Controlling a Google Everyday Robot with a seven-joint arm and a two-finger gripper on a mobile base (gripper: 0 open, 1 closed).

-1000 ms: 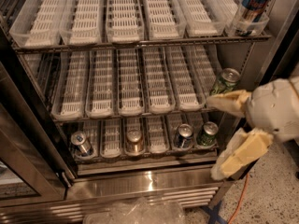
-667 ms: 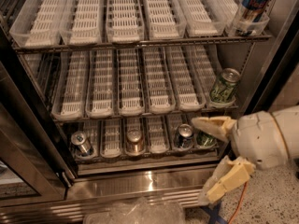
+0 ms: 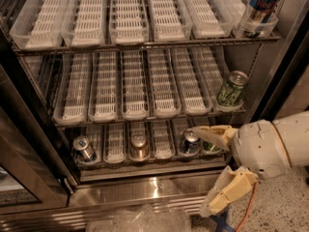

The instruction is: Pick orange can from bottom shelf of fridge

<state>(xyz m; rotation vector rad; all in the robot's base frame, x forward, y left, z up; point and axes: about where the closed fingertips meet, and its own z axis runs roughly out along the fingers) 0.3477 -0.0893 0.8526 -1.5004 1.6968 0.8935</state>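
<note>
The orange can [image 3: 139, 147] stands upright in a middle lane of the bottom shelf [image 3: 145, 166] of the fridge [image 3: 145, 81], with a coppery body and silver top. My gripper [image 3: 210, 170] is at the lower right, in front of the shelf's right end, right of the orange can and apart from it. Its two tan fingers are spread wide, one fingertip [image 3: 200, 131] near the shelf's right cans, the other fingertip [image 3: 206, 210] low over the floor. It holds nothing.
A blue-and-silver can [image 3: 83, 149] sits in the bottom left lane, another [image 3: 189, 141] right of the orange can, a green can [image 3: 208, 146] behind my upper finger. A green can [image 3: 231, 89] leans on the middle rack's right. A blue can [image 3: 260, 4] stands top right. The steel sill [image 3: 145, 190] fronts the fridge.
My gripper has moved down and to the left, from beside the middle rack's green can to the bottom shelf's right end. The cans have not moved.
</note>
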